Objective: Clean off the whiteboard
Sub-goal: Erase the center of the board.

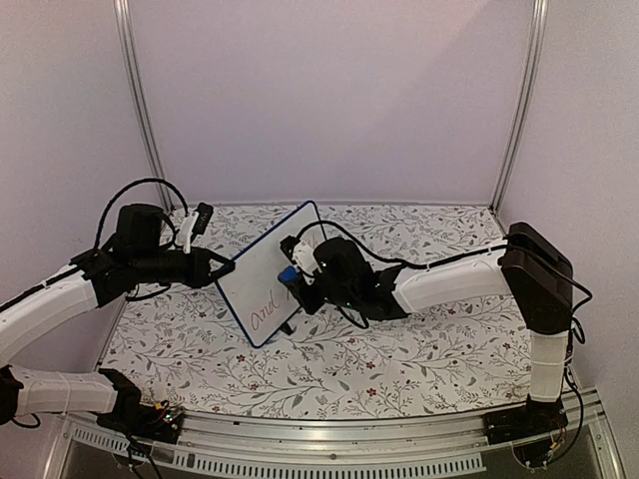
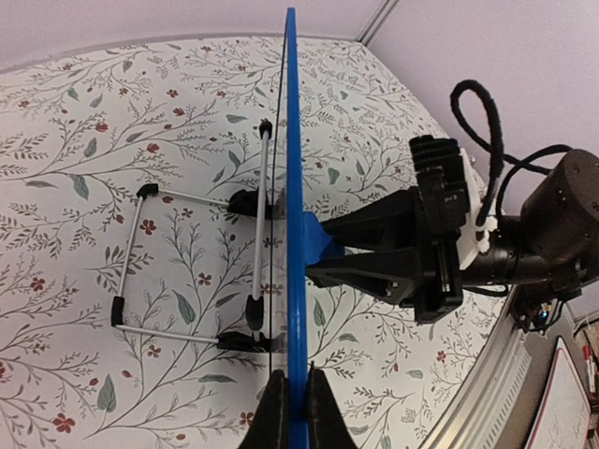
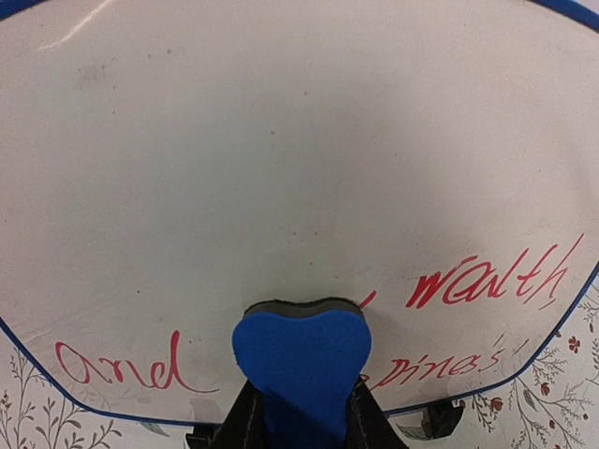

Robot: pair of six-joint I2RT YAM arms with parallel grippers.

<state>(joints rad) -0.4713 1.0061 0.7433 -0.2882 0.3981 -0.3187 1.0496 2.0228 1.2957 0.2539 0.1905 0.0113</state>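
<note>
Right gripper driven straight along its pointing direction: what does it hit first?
The whiteboard face. The right gripper points squarely at it, so the eraser it holds would land there first, by the red writing. It may already touch; depth is unclear.

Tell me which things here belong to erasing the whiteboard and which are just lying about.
In the job: whiteboard, blue eraser, left hand clamping the board, right hand holding the eraser.
Just there: floral tablecloth, metal corner posts.

Whiteboard [image 3: 281, 168] white (blue-edged), writing [image 3: 487, 282] red, eraser [image 3: 299, 369] blue
</note>
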